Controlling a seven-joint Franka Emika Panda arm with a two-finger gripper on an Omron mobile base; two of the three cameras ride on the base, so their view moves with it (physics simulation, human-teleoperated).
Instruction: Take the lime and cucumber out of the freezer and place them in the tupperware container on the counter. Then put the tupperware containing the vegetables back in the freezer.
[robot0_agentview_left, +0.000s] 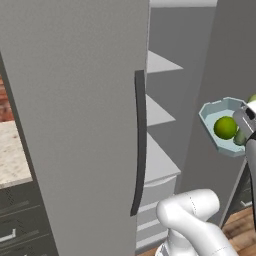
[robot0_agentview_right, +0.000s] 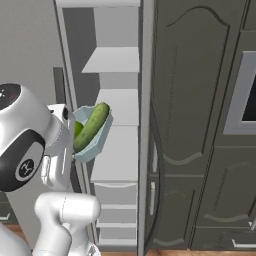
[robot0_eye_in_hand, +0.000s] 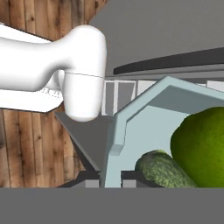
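Presently the gripper (robot0_agentview_left: 243, 131) is clamped partway closed on the rim of the tupperware container (robot0_agentview_left: 212, 111), holding it tilted in the air in front of the open freezer (robot0_agentview_left: 75, 100), level with its middle shelves. Inside the container, the lime (robot0_agentview_left: 225, 127) and the cucumber (robot0_agentview_right: 92, 126) lie together, touching. Beyond the container, the freezer's pale shelves (robot0_agentview_right: 117, 102) stand bare, its door swung wide with the dark curved handle (robot0_agentview_left: 140, 142) facing the base. A strip of counter (robot0_agentview_left: 12, 150) shows left of the freezer door. No legible writing or branding noted.
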